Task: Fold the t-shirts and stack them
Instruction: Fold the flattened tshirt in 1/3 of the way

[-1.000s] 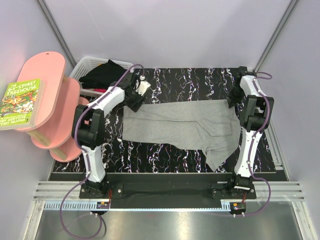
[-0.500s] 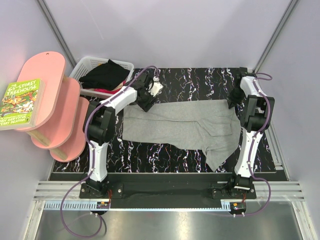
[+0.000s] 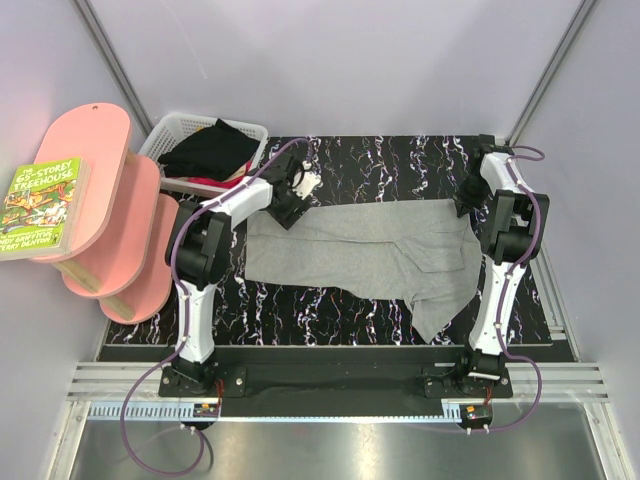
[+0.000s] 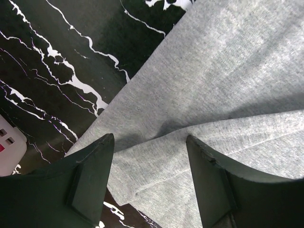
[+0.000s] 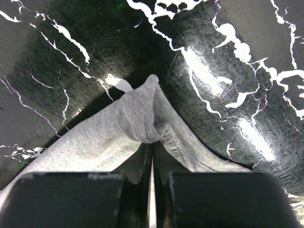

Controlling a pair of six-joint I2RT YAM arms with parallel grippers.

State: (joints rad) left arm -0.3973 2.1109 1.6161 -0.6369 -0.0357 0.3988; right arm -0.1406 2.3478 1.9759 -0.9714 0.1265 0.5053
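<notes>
The light grey t-shirt [image 3: 360,255] lies spread across the black marbled table [image 3: 380,160], one part hanging toward the near right. My left gripper [image 3: 291,203] hovers open over the shirt's far left corner. In the left wrist view the grey cloth [image 4: 228,71] and a folded edge lie between the spread fingers of the gripper [image 4: 151,142]. My right gripper [image 3: 467,206] is at the far right corner, shut on a bunched pinch of grey cloth [image 5: 137,114] just ahead of its tips [image 5: 152,145]. The black t-shirt [image 3: 205,150] sits crumpled in the basket.
A white lattice basket [image 3: 172,126] stands at the back left, off the table corner. A pink tiered shelf [image 3: 95,215] with a green book [image 3: 40,205] is on the left. Enclosure walls surround the table on three sides.
My left gripper has shifted right along the shirt's far edge and settled over its corner. The right gripper and the shirt have not moved.
</notes>
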